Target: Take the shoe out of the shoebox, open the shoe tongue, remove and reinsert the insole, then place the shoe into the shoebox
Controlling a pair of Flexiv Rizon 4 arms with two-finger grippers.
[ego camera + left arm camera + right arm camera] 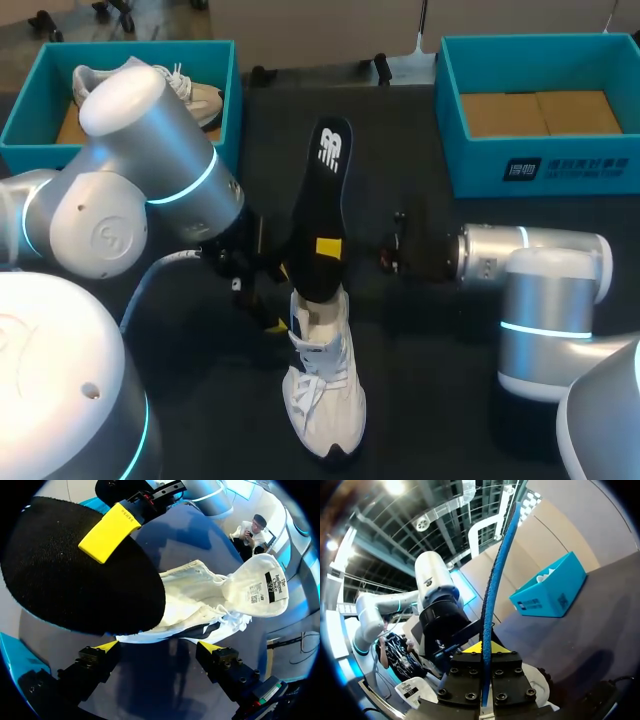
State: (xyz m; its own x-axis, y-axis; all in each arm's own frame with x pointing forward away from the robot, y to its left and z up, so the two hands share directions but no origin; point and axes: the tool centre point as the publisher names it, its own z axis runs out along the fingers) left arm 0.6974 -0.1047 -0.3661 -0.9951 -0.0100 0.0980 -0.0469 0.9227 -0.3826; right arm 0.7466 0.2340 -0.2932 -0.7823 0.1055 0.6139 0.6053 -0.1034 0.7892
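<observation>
Black foam insole (322, 205) stands nearly upright in the middle of the head view. Its lower end is held above the collar of a white sneaker (322, 395) and its upper end leans toward the top of the frame. The sneaker lies on the dark table (430, 400) at lower centre, toe toward the bottom edge.

The right gripper (328, 247), whose arm comes in from the right edge, is pinched tight on the insole about halfway up. One yellow fingertip lies flat against the insole's black face. In the right wrist view the insole appears edge-on, a thin blue-edged strip clamped between the two finger blocks and running out ahead of them.

The left gripper (159, 647) sits just left of the sneaker's heel in the head view. In its own wrist view its fingers are spread wide. The sneaker's heel opening is just ahead of them, and the white tongue (255, 587) stands out beyond it. The yellow tips seem to stand clear of the shoe, though the gap is hard to judge.

A teal shoebox (530, 160) at upper right shows its brown cardboard floor. Another teal shoebox (25, 120) at upper left, partly behind the left arm, holds a second pale sneaker (195, 100).
</observation>
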